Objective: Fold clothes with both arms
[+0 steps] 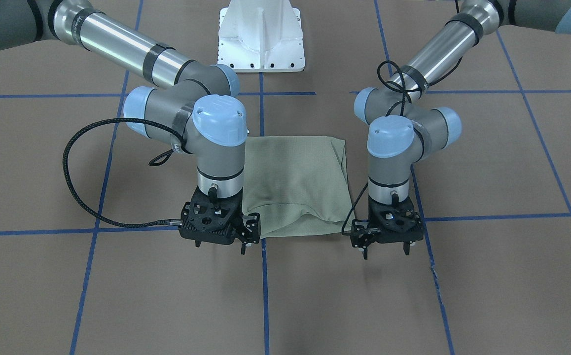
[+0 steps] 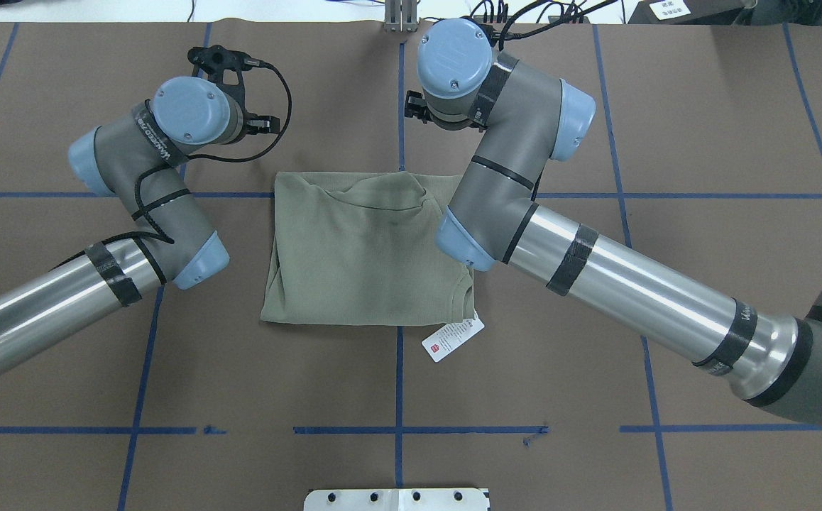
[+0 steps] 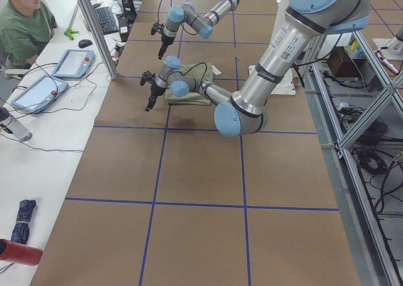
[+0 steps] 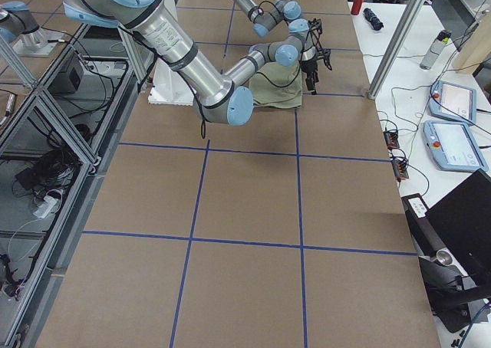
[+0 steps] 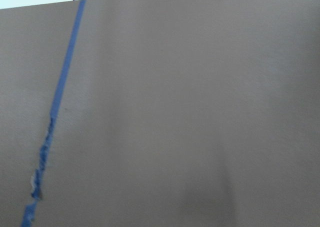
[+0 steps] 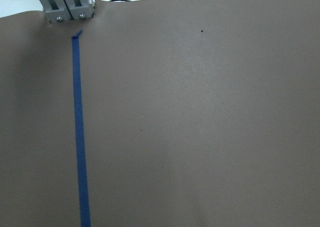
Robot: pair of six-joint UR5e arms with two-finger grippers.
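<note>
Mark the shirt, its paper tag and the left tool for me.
shirt (image 2: pixel 361 248), overhead view, middle of the folded top layer.
paper tag (image 2: pixel 452 339), overhead view, centre of the white card.
left tool (image 1: pixel 385 252), front-facing view, midway between its fingertips.

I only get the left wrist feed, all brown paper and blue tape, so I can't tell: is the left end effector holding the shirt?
Observer: No. The left end effector is open and empty, just beyond the far edge of the shirt.
Operator: And the right one?
Observer: The right end effector is open too, by the other far corner.
Operator: Is the shirt folded?
Observer: Yes, a compact rectangle, its white paper tag poking out toward the robot base.
</note>
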